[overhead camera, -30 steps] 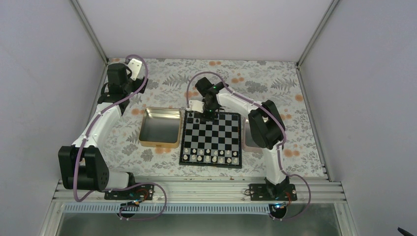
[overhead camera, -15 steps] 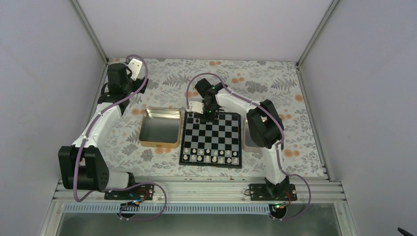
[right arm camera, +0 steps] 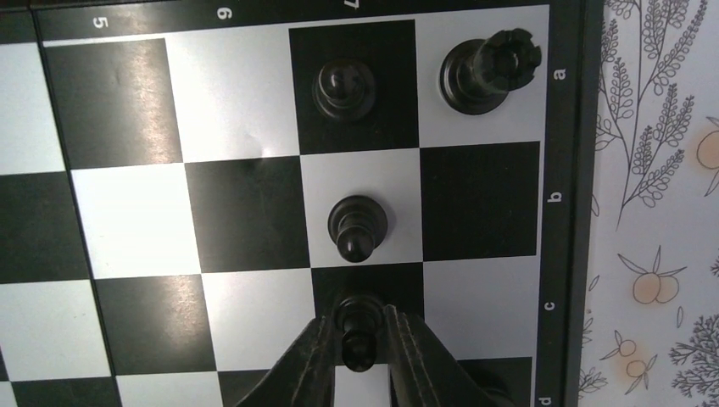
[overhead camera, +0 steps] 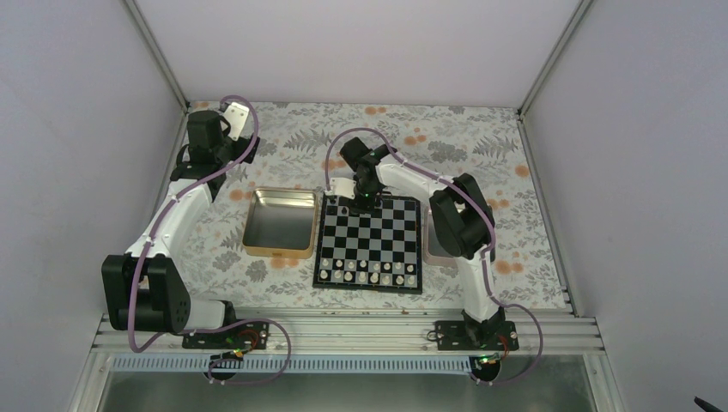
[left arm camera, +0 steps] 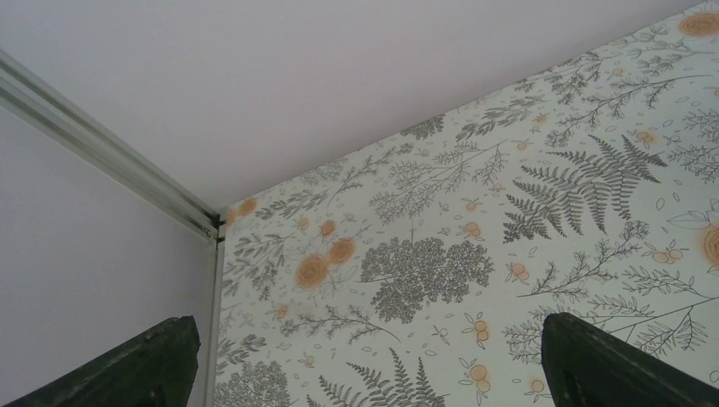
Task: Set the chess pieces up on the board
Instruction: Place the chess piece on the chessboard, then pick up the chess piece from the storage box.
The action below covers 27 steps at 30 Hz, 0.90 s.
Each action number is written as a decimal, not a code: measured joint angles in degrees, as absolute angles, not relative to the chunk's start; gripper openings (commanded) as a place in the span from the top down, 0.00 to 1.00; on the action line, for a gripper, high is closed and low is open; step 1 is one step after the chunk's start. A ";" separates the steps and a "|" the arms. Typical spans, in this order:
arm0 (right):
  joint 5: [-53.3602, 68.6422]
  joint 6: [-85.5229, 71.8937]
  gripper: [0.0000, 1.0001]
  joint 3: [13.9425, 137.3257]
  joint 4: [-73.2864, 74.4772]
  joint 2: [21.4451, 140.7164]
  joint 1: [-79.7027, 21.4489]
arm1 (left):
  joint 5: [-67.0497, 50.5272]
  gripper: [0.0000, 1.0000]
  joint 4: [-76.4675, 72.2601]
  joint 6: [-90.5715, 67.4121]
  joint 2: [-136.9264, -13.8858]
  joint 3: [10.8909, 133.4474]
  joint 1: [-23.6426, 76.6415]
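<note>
Top view: the board (overhead camera: 370, 249) lies mid-table, just beside a gold tray (overhead camera: 278, 225). The right gripper (overhead camera: 361, 204) hangs over the board's far left corner.

Left wrist view: the left gripper (left arm camera: 369, 339) is released, fingers wide apart with nothing between them, above the floral table cover (left arm camera: 526, 195).

Right wrist view: a black pawn (right arm camera: 357, 337) stands on a dark square in row c, directly between the fingertips. A slim gap shows on each side, so the jaws are parted, not clamped. A second pawn (right arm camera: 358, 227) stands just beyond, in row b.

The board (right arm camera: 566, 136) rim reads 5, 6, 7 (cut off) and a–d.
</note>
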<state>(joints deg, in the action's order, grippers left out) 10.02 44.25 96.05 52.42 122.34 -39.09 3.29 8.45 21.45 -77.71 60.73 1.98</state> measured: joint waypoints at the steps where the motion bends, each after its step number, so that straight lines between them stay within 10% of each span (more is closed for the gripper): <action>1: 10.04 44.14 0.77 96.07 52.45 122.34 -39.09 | 3.18 0.00 8.43 21.45 -77.71 60.73 1.98; 17: 11.29 41.58 0.75 98.08 55.64 114.06 -36.64 | 3.07 0.00 8.45 21.69 -77.71 60.73 1.98; 27: 12.34 40.88 0.76 77.21 52.53 89.73 -0.51 | 3.33 0.00 8.25 22.11 -77.71 60.25 1.98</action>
<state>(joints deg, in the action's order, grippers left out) 12.34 40.88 77.21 52.53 89.73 -0.51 3.33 8.25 22.11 -77.71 60.25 1.98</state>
